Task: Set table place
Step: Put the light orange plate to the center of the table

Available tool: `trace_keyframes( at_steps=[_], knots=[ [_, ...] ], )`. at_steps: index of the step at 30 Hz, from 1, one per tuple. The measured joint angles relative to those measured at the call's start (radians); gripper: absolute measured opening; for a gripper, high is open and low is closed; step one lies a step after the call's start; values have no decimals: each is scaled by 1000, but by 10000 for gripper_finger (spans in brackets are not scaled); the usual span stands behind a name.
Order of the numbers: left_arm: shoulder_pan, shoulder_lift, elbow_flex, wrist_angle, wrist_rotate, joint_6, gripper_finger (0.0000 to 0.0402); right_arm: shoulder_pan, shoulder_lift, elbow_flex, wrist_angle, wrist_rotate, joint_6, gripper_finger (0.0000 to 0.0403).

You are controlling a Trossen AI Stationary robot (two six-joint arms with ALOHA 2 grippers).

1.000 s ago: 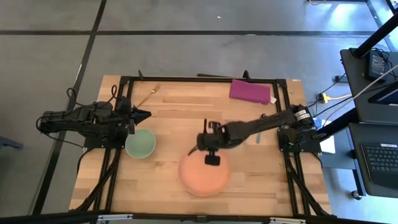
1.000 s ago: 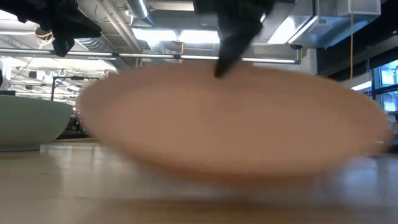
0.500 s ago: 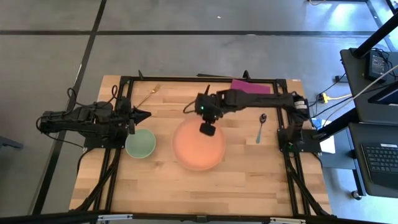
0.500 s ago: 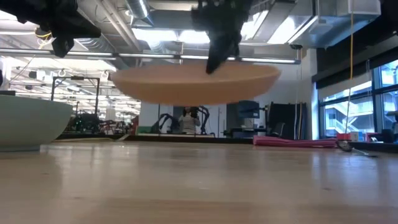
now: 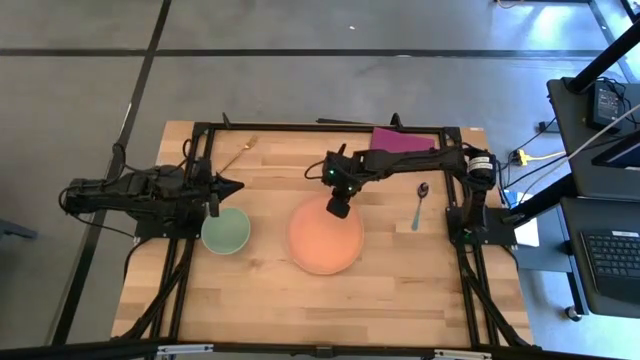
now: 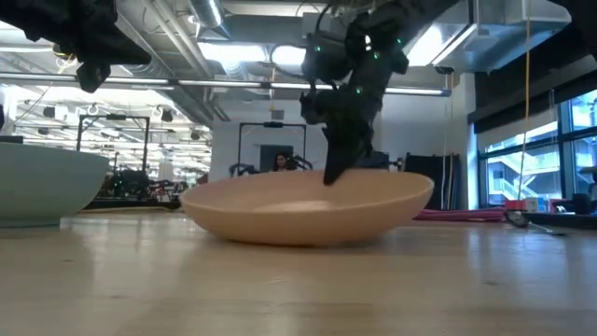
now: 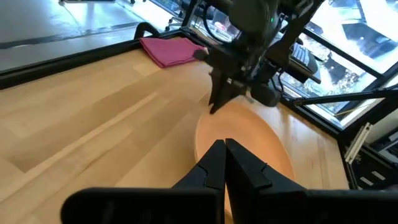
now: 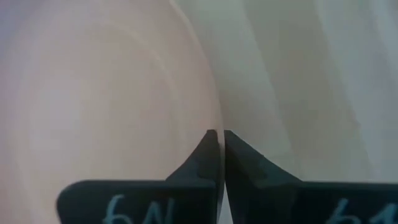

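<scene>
The right gripper (image 5: 337, 203) pinches the far rim of the orange plate (image 5: 325, 235) resting mid-table, right of the green bowl (image 5: 226, 230), where the left gripper (image 5: 222, 185) hovers closed; an uneven release could skid the plate.

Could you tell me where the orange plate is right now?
In the high view the orange plate sits on the table's middle, right of the green bowl, its far rim pinched by the right gripper.

Bowl (image 6: 42, 191) cut off at edge
</scene>
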Motion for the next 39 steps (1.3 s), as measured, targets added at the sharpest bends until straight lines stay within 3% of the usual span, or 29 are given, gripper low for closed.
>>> trace_keyframes(
  at_steps=[8,16,39],
  knots=[
    [0,0,-1,5,-46,-1,21,-2,0,-100,182,-6,-1,18],
    [0,0,-1,9,-46,-2,37,-1,-1,-139,204,55,-3,29],
    [0,0,-1,11,-47,-1,65,0,30,-146,301,94,8,37]
  ],
)
